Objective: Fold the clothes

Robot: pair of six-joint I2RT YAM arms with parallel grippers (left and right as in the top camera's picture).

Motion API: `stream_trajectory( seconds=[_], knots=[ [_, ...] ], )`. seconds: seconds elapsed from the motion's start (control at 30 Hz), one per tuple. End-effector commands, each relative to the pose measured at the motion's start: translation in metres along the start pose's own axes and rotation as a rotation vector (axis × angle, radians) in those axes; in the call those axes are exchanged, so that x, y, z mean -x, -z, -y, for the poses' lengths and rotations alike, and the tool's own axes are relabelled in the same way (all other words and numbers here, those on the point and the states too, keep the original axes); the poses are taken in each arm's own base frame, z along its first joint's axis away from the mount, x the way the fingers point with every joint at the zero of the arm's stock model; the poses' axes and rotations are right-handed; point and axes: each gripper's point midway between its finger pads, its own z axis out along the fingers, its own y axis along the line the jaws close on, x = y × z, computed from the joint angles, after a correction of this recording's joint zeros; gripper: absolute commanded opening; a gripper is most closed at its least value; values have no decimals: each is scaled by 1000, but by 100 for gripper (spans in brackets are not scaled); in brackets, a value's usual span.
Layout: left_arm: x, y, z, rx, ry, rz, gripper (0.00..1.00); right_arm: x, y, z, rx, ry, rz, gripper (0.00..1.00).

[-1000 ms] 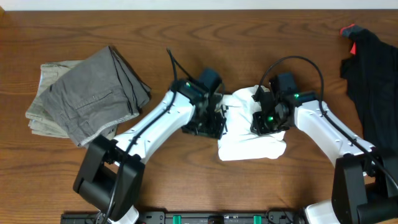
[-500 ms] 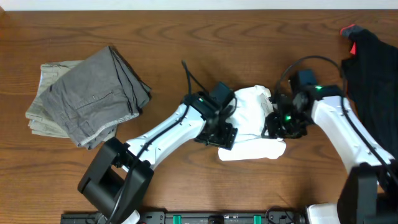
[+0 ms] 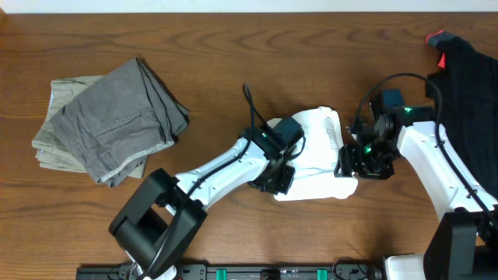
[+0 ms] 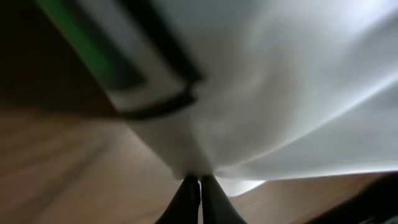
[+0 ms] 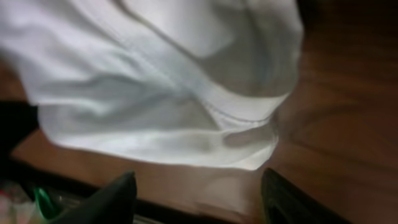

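The white T-shirt [image 3: 323,132] lies bunched mid-table [image 3: 233,47], between the arms. The left pincer [image 4: 199,186] is shut at its edge. If it missed the cloth, a pull moves nothing. The right pincer [image 5: 199,199] gapes open, so that side may slump.

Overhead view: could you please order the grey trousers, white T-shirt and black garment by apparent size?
1. grey trousers, clearly largest.
2. black garment, though the frame edge cuts it off, so its place is unsure.
3. white T-shirt, bunched up and partly hidden.
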Motion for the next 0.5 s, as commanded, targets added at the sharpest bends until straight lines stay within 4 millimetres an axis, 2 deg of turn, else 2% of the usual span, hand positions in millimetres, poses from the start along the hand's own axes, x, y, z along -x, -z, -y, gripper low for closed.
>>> stream_trajectory(
  seconds=[0.0,0.03,0.07,0.13,0.17,0.2,0.27,0.33,0.37,0.47],
  knots=[
    [-5,-5,-5,21,4,-20,17,-4,-8,12,-37,-89,-4,63],
    [-4,-5,-5,19,3,-17,40,-6,-12,13,-38,-102,-6,61],
    [-2,-5,-4,16,3,-10,50,-7,-15,14,-38,-118,-6,59],
    [1,-5,-2,11,9,3,51,-5,-20,12,-18,-125,2,51],
    [3,-5,-2,8,9,11,51,-4,-22,9,2,-123,7,44],
    [5,-5,-1,4,7,21,44,-3,-23,7,16,-121,12,34],
    [9,-6,1,-2,3,33,27,-1,-23,7,17,-118,22,22],
    [10,-6,1,-3,2,36,10,2,-23,7,17,-115,32,19],
    [10,-7,1,-2,1,35,6,3,-23,7,15,-114,36,16],
    [5,-7,-5,23,3,16,6,3,-23,13,-14,-115,40,5]
  ],
)
